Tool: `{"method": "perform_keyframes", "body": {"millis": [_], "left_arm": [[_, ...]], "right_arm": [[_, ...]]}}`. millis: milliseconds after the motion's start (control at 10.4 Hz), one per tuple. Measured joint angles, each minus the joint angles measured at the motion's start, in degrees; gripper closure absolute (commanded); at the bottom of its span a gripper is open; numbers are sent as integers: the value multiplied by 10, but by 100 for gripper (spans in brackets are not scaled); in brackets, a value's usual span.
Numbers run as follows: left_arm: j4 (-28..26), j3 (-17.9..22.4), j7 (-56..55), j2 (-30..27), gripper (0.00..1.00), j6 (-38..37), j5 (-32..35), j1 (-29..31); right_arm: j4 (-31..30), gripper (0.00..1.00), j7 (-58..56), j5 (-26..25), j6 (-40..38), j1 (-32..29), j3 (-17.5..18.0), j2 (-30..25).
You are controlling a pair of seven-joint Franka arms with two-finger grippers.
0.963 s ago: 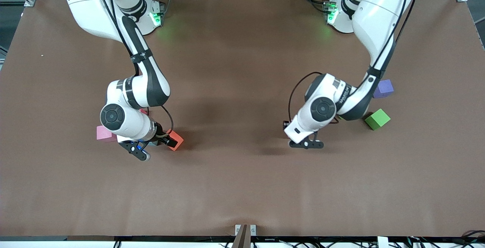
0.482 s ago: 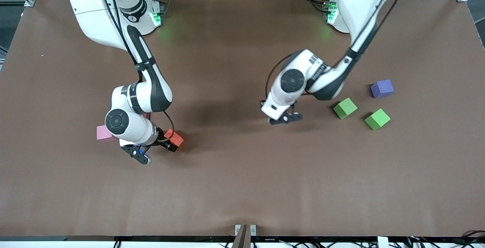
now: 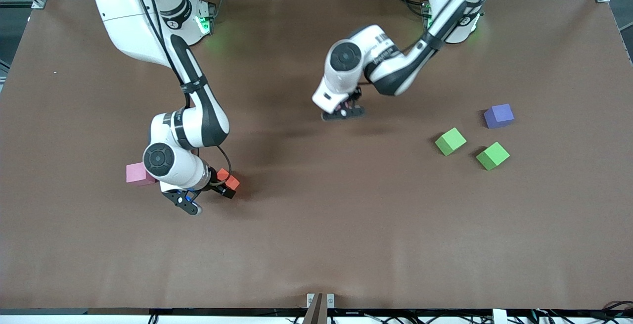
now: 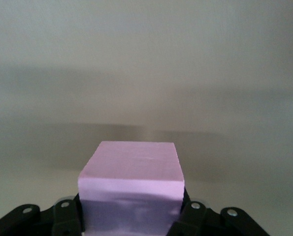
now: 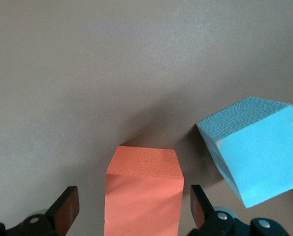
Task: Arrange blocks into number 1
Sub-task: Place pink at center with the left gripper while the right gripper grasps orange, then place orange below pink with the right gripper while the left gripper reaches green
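The left gripper [image 3: 342, 113] sits near the top middle of the front picture, up over bare table [image 3: 316, 245]. Its jaws are clenched on a light pink block [image 4: 131, 189], which fills the bottom of the left wrist picture. It is probably carrying that block to where the number 1 will be built.

The right gripper [image 3: 206, 199] is low in the left part of the front picture. Its jaws are spread wide, one on each side of an orange block [image 5: 142, 194], not pinching it yet (a good spot to grab from). A sky blue block [image 5: 253, 150] lies just beside the orange one. Another pink block [image 3: 137, 174] peeks out next to the arm.

Two green blocks [image 3: 450, 141] and a purple block [image 3: 498, 115] wait at the right of the front picture, near each other.
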Motion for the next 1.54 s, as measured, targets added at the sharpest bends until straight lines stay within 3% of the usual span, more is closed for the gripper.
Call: {"method": "perform_keyframes", "body": {"millis": [289,578,771,1059,1156,1252,1541], "left_arm": [[-32,-13,-39,-2,100,22,0,-75],[-70,-12,-93,2,100,71,20,-145],[-81,-10,-123,18,100,96,58,-151],[-79,-4,-130,32,100,112,78,-143],[-77,-3,-130,32,22,112,81,-143],[-76,-3,-130,32,0,112,84,-143],[-73,-4,-131,28,0,111,87,-146]], "right_arm": [[5,1,0,0,6,10,-4,15],[5,28,0,0,18,10,-7,25],[6,38,-3,0,19,10,-7,25],[6,39,-21,0,19,10,-8,25],[6,39,-33,0,19,10,-10,25],[7,39,-48,0,19,10,-13,25],[18,39,-122,0,17,12,-15,8]]}}
